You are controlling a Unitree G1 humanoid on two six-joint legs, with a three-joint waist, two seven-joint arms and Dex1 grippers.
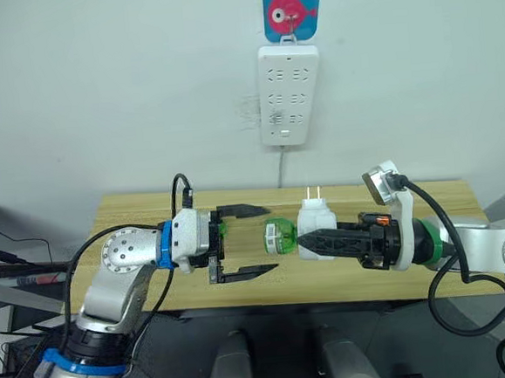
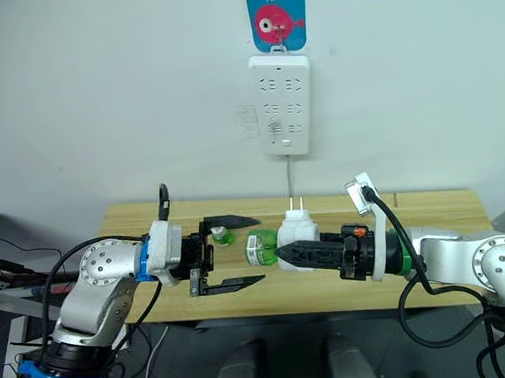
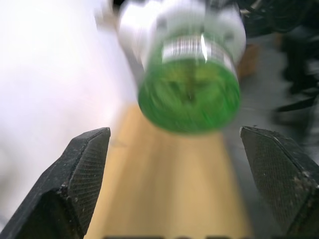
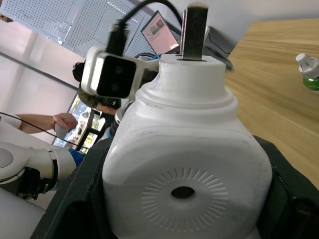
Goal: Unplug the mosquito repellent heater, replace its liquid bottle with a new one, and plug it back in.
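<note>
Heater (image 1: 315,224) off the power strip (image 1: 288,94) now, held above the counter (image 1: 132,209) below it, right gripper (image 1: 310,240) fingers clamped on its body, green bottle (image 1: 279,236) aimed sideways so the left gripper (image 1: 255,241), fingers spread wide, can close on it and twist it out

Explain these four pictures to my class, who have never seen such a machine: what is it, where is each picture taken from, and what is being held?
It is a two-armed humanoid robot. Two pictures come from its head cameras; the other two from its wrists. The right claw grips the white mosquito repellent heater, prongs up, with a green bottle still attached. The left claw is open and faces that bottle. Another small green bottle stands on the wooden table. A white power strip hangs on the wall.
</note>
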